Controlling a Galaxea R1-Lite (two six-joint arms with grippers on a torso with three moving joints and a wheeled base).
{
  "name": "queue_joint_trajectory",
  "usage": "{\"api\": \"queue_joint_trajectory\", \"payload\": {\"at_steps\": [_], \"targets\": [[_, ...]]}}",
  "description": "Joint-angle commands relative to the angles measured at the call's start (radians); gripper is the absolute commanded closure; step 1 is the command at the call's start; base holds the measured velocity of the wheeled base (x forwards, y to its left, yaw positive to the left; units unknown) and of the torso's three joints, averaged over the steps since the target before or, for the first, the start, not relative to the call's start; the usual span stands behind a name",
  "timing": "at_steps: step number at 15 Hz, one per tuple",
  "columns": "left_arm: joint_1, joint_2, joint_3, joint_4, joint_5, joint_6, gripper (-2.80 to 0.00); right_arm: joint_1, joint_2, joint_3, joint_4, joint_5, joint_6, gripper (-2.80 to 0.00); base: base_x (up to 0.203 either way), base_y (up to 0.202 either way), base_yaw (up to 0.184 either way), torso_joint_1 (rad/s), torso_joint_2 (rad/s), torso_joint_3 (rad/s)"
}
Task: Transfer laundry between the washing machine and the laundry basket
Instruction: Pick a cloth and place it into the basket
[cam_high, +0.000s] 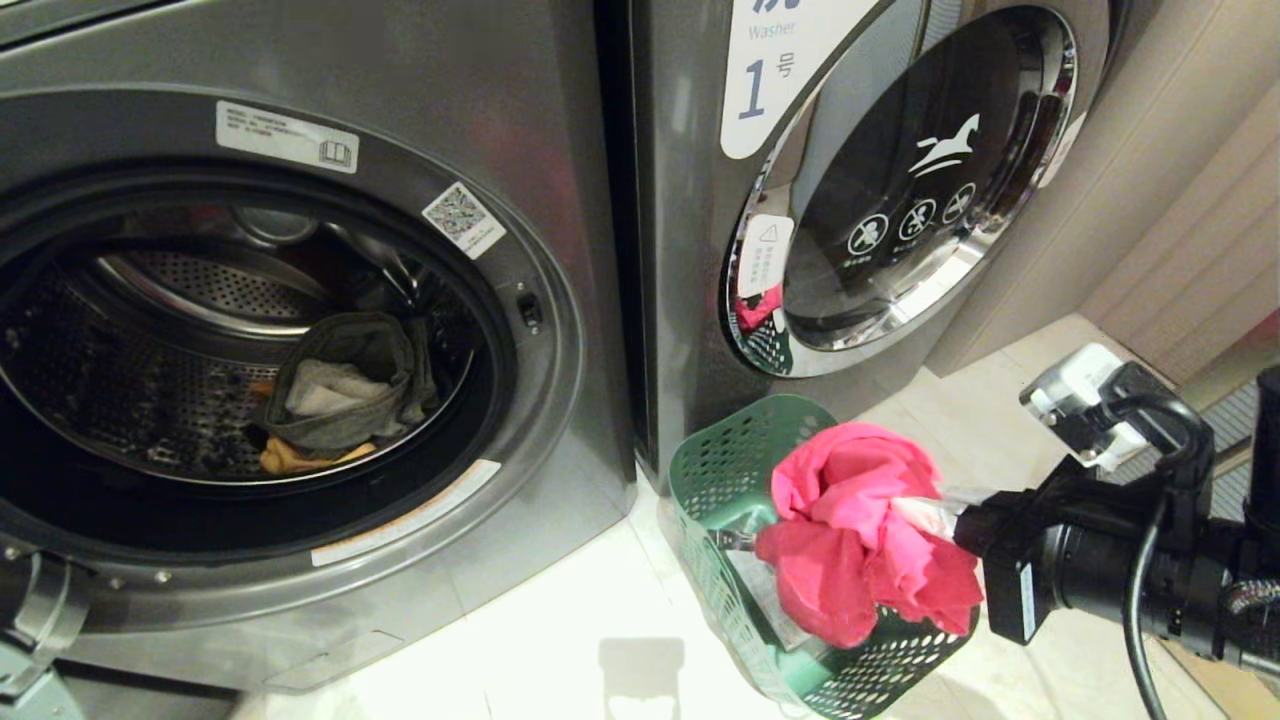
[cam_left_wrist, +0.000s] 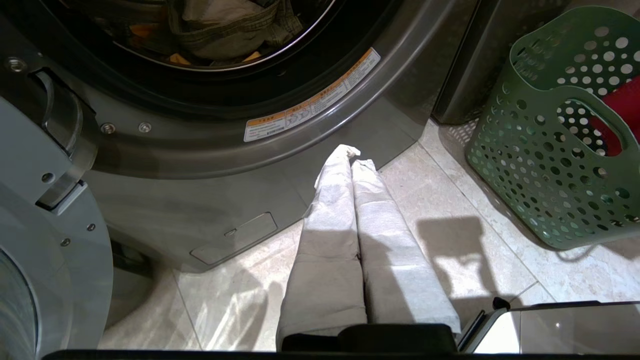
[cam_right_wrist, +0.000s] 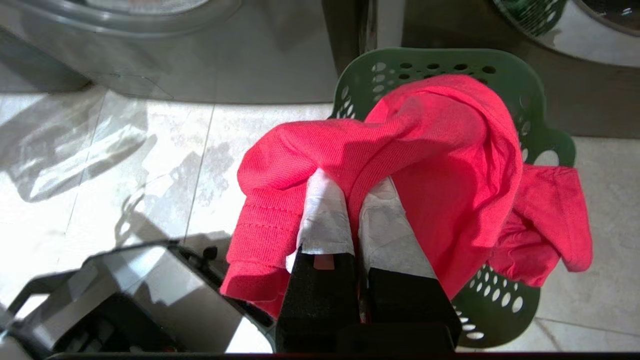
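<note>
The right gripper (cam_right_wrist: 350, 210) is clamped on a bright red garment (cam_high: 860, 530), bunched and drooping in soft folds (a knit weave shows up close) over the green perforated basket (cam_high: 720, 470) on the right. Grey and yellow-orange clothes (cam_high: 345, 395) lie in the open washer drum (cam_high: 150, 380) at left. The left gripper (cam_left_wrist: 352, 160), fingers pressed together, hangs low near the washer's front.

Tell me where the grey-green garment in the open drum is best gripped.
Probably at the raised fold on top of the grey-green garment, reaching straight in through the open door ring. It lies bunched on the drum floor, over a yellow piece, so the upper fold offers loose cloth.
</note>
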Motion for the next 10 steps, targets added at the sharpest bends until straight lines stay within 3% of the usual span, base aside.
{"api": "queue_joint_trajectory", "payload": {"at_steps": [1,5,6,10], "targets": [[0.0,0.0,0.0,0.0,0.0,0.001,0.0,-0.015,0.003,0.032,-0.061,-0.004,0.001,0.0,0.0,0.0,0.0,0.0,0.0,0.0],[0.0,-0.001,0.0,0.0,0.0,0.001,0.0,-0.074,0.005,0.028,-0.096,-0.032,-0.005,0.0,0.0,0.0,0.0,0.0,0.0,0.0],[0.0,-0.001,0.0,0.0,0.0,0.0,0.0,-0.081,0.006,0.025,-0.097,-0.033,-0.007,-2.8,0.0,0.0,0.0,0.0,0.0,0.0],[0.0,-0.001,0.0,0.0,0.0,0.0,0.0,-0.081,0.007,0.029,-0.097,-0.03,-0.009,-2.8,0.0,0.0,0.0,0.0,0.0,0.0]]}}
